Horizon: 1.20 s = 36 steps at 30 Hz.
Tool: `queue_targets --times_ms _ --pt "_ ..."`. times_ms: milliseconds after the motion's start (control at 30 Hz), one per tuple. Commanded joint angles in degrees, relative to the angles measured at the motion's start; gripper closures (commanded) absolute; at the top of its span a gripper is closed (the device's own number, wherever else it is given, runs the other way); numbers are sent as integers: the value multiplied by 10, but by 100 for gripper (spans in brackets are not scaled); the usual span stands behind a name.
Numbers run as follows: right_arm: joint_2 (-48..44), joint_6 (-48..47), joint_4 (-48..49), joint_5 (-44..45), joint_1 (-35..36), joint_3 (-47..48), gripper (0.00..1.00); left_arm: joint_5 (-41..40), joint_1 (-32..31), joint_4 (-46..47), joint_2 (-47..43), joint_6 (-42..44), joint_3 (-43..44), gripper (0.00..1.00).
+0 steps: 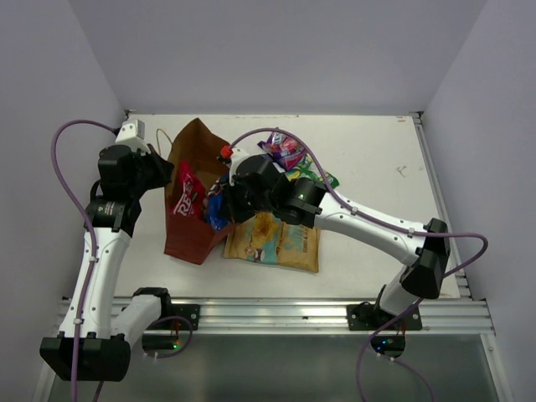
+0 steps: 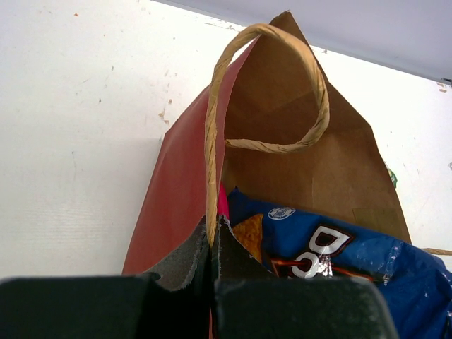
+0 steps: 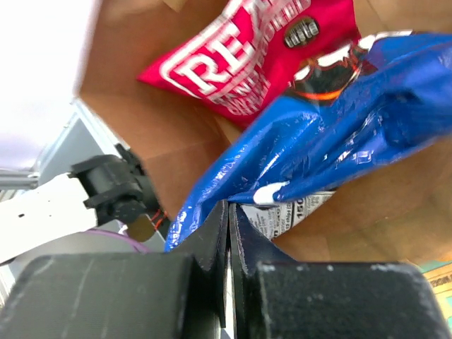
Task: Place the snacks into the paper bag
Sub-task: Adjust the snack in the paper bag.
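The right gripper (image 3: 229, 212) clamps the blue packet (image 3: 339, 134), glossy and crumpled, at its lower edge. The left gripper (image 2: 212, 236) pinches the bag (image 2: 296, 162).

Brown paper bag (image 1: 189, 239) with red sides, mouth open; pink-red REAL packet (image 1: 186, 199) sits inside, blue packet (image 1: 216, 209) partway in at the mouth. Flat just right of the bag: tan-gold packet (image 1: 276, 243). Purple-pink packet (image 1: 283, 149) and green packet (image 1: 323, 178) lie farther right.

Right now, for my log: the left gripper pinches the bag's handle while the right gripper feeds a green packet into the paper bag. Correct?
No: the right gripper feeds a blue packet, not green; the right wrist view shows it. The rest stands.
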Motion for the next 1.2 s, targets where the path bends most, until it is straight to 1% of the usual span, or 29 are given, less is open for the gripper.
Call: queue_targets --times_ms 0,133,233,367,400,467,500,567,600,733,867,933,967,1033,1067,1167 --pt "10 22 29 0 0 -30 100 0 3 31 -6 -10 13 100" --pt "8 23 28 -16 -1 -33 100 -7 3 25 -11 -5 14 100" --pt "-6 9 14 -7 0 -12 99 -4 3 26 -15 -1 13 100" --pt "-27 -17 -23 4 0 19 75 8 3 33 -18 5 13 100" --pt "-31 -27 -28 7 0 26 64 10 3 34 -19 6 14 100" --pt "-47 -36 -42 35 -1 32 56 10 3 34 -20 8 13 100" --pt "-53 -44 -47 45 -1 34 49 9 3 33 -20 8 13 100" --pt "-71 -51 -59 75 -4 34 44 8 3 30 -20 10 13 100" --pt "-78 -56 -62 84 -6 31 40 7 3 28 -20 12 13 100" --pt "-121 -66 -75 134 -8 13 32 2 3 22 -22 15 11 100" --pt "-173 -72 -80 194 -19 -29 27 2 3 19 -27 22 8 100" --pt "-206 -69 -79 210 -37 -48 24 7 3 20 -29 24 7 100" --pt "-217 -62 -78 212 -47 -73 23 10 3 21 -30 25 5 100" --pt "-246 -47 -68 201 -88 -102 21 15 3 21 -30 26 6 100" --pt "-254 -43 -63 175 -123 -137 20 19 3 21 -29 26 5 100" --pt "-279 -25 -42 148 -162 -204 16 24 3 20 -28 28 4 100"
